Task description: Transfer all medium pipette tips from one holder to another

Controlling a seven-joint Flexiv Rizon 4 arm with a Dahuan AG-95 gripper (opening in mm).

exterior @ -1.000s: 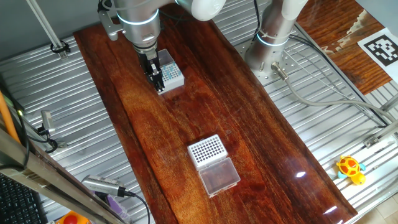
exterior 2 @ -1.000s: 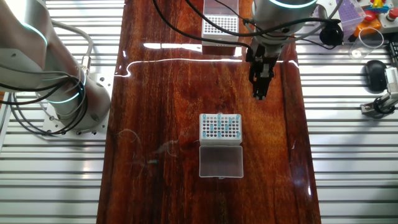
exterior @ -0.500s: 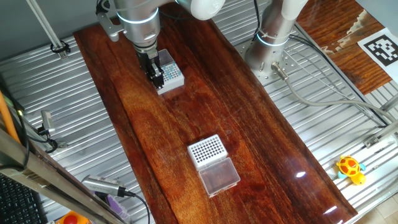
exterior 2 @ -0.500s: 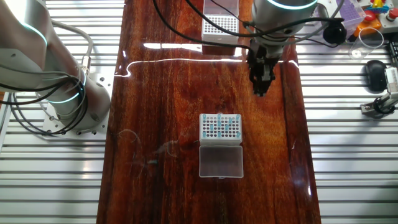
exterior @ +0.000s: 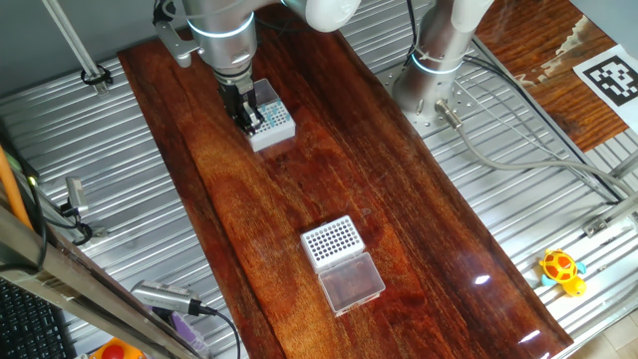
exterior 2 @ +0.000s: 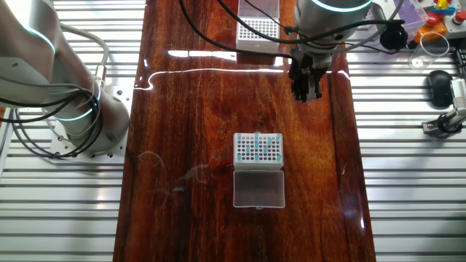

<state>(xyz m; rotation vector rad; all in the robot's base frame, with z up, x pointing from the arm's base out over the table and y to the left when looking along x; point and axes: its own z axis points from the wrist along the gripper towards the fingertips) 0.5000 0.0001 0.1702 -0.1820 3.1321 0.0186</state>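
The medium pipette tips [exterior 2: 258, 148] show as teal dots filling part of a white rack [exterior: 272, 123], whose clear lid [exterior 2: 258, 189] lies open beside it. A second white rack [exterior: 332, 240] shows only bare dark holes, and its lid [exterior: 351, 281] is open too; it also appears at the table's far end [exterior 2: 258, 29]. My gripper [exterior 2: 306, 91] hangs above the wood beside the teal-filled rack, not over it. From the side its dark fingers [exterior: 245, 118] overlap that rack's left edge. The fingers look close together. Any tip between them is too small to see.
The arm's silver base [exterior 2: 87, 120] stands on the slatted metal beside the wooden table [exterior 2: 189, 131], with cables [exterior: 518, 150] running off it. A yellow toy [exterior: 561, 269], a pipette-like tool [exterior: 169, 297] and a black mouse [exterior 2: 439, 86] lie on the surrounding metal.
The gripper has hardly moved, staying beside the teal-filled rack and above the table. Both racks stay where they were.
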